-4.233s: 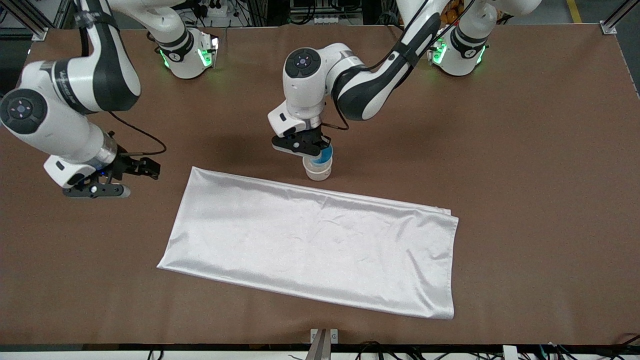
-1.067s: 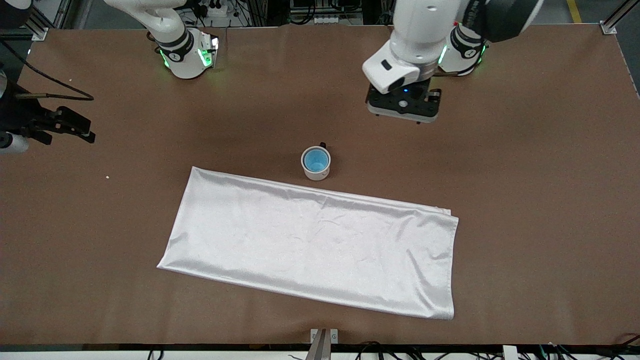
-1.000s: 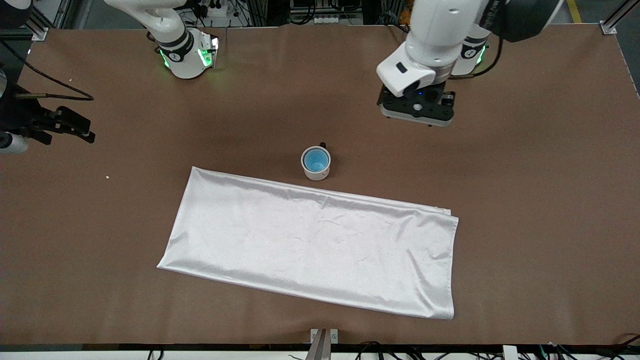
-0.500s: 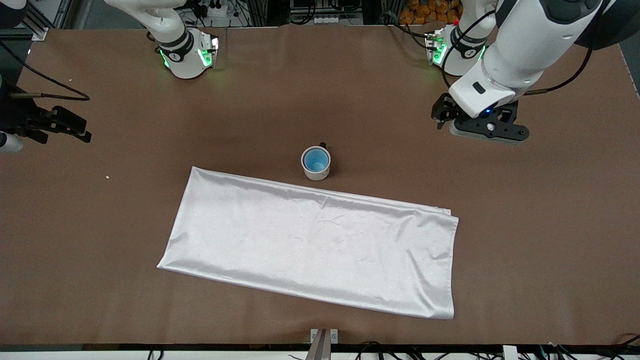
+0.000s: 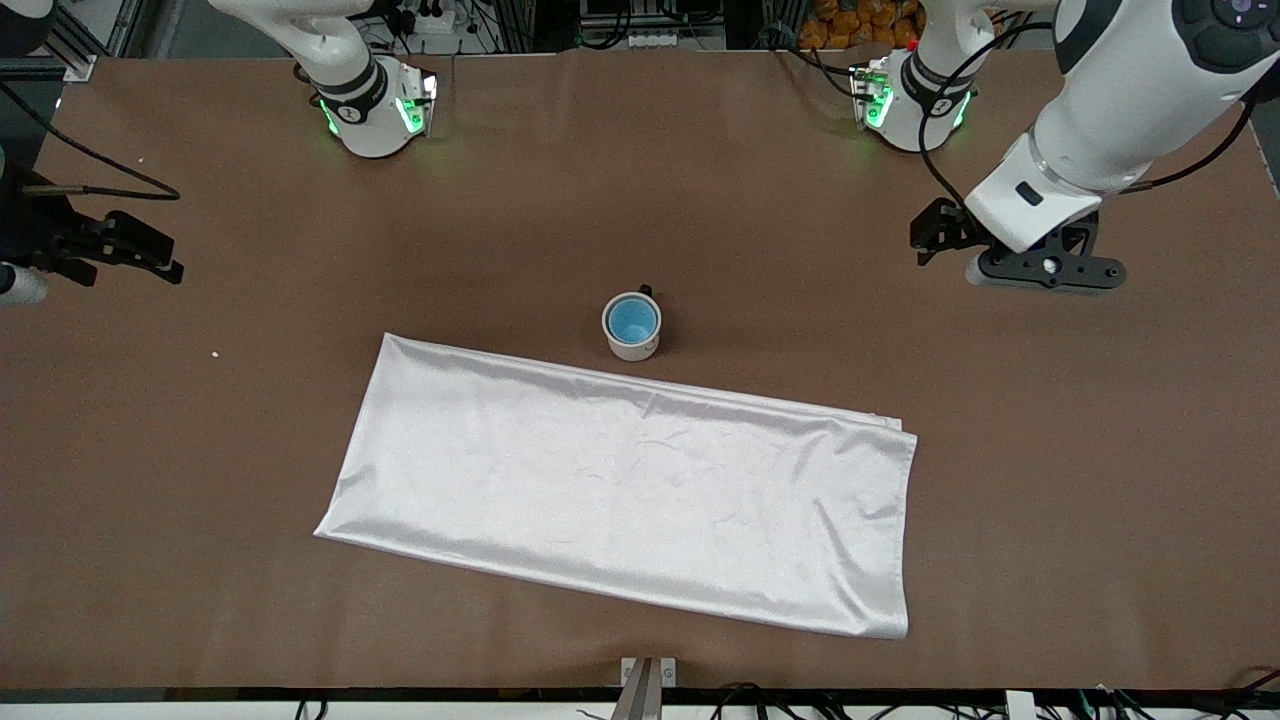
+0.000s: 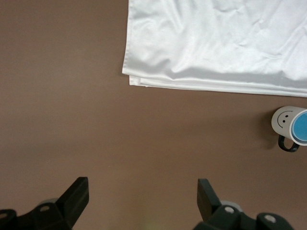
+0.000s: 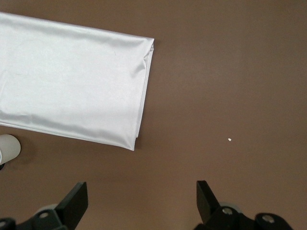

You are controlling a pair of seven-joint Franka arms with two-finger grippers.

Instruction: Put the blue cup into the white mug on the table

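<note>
The blue cup (image 5: 632,320) sits inside the white mug (image 5: 632,345), which stands upright on the brown table (image 5: 640,170) just at the cloth's edge farther from the front camera. The left wrist view shows the blue cup (image 6: 301,130) in the white mug (image 6: 283,119), with the black handle beside it. My left gripper (image 5: 1045,270) hangs open and empty over bare table toward the left arm's end; its fingertips (image 6: 76,189) stand wide apart. My right gripper (image 5: 15,283) waits open and empty at the right arm's end of the table. The right wrist view catches only the white mug's side (image 7: 8,147).
A white satin cloth (image 5: 620,490) lies flat across the middle of the table, nearer the front camera than the mug. A tiny white crumb (image 5: 214,353) lies on the table toward the right arm's end. Both arm bases stand along the table's edge farthest from the front camera.
The left arm has swung away from the middle of the table toward its own end, its gripper open. The blue cup, held by the left gripper before, now sits in the mug, which has stayed put. The right arm has risen.
</note>
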